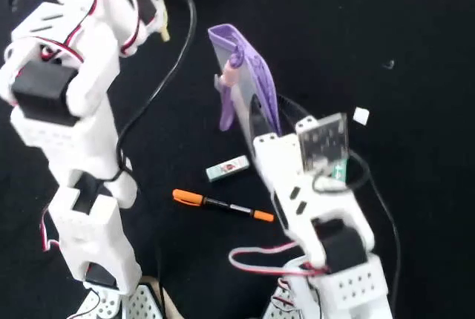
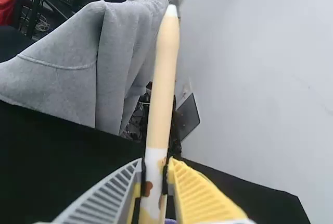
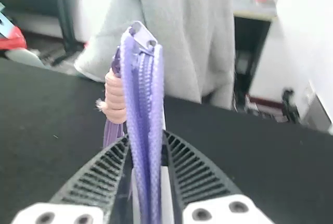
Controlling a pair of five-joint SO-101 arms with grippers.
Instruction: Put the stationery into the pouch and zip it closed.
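Marker (image 1: 223, 205), orange, and a small eraser-like block (image 1: 227, 168) lie loose on the black table (image 1: 415, 52) near the arm bases, not yet packed. Just beyond them, the right gripper (image 3: 145, 138) has its fingers narrow, clamped on the purple pouch (image 1: 256, 85), holding it on edge, probably so its mouth is reachable. Can't tell if the zip is open. Farthest out, the left gripper (image 2: 155, 165) pinches a cream pen (image 2: 164, 78) by one end, raised well apart from the pouch. Looks staged for insertion.
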